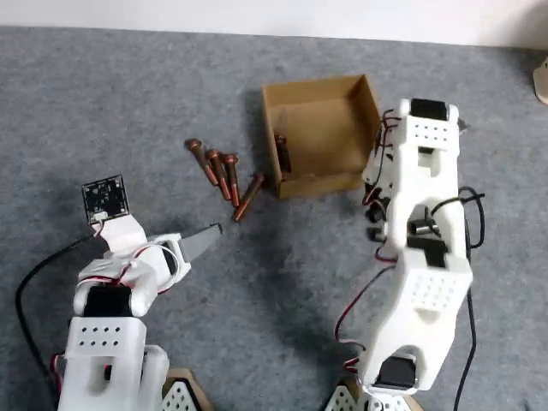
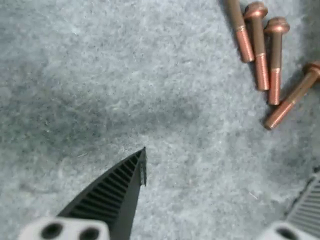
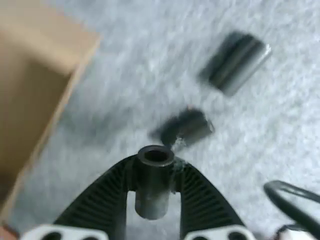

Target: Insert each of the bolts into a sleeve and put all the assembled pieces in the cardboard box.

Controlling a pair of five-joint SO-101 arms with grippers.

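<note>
Pick-up stage of the assembly. The step in hand appeared to be fetching a bolt. To do it well, the left hand [image 2: 230, 167] should single out the outermost of the four copper bolts [image 2: 274, 60], which lay close together on the grey worktop [image 2: 100, 75]. It should grip that bolt near the head, so the threaded end is free to enter a bore. The right hand [image 3: 156, 170] should offer its sleeve's open end squarely. The left hand was spread wide and empty, near the bolts but apart from them. The right hand was clenched on a dark sleeve [image 3: 153, 195], bore towards its wrist camera, beside the cardboard box [image 3: 35, 75]. Two spare sleeves [image 3: 237, 62] lay on the worktop nearby.
</note>
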